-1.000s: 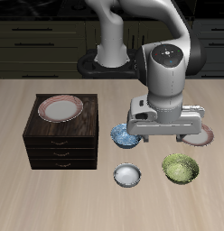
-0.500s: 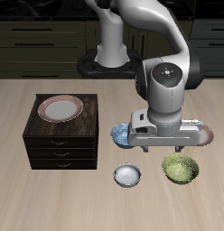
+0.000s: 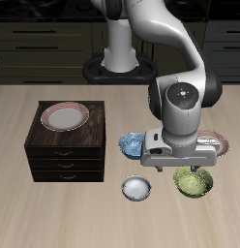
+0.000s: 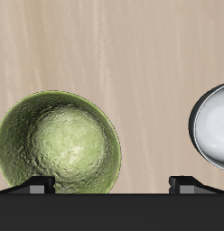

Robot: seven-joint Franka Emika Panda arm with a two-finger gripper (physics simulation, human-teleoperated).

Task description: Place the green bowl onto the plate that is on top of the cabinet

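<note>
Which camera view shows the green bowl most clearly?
The wrist view: the green bowl appears large and nearly whole, its mottled inside facing the camera. The exterior view shows it small, with the gripper above it hiding part of its far rim.

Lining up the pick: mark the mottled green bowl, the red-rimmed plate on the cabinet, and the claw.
Mottled olive-green bowl (image 4: 58, 144): wrist view, inner bottom.
Red-rimmed round plate (image 3: 66, 116): exterior view, whitish centre.
Claw (image 3: 196, 170): exterior view, between fingertips.

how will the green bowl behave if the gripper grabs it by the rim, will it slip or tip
The green bowl looks rigid, so it probably won't flex. Its glossy, mottled surface suggests a slippery rim. Held at one edge, the round, deep shape would likely tilt, and it sits upright on the table now.
</note>
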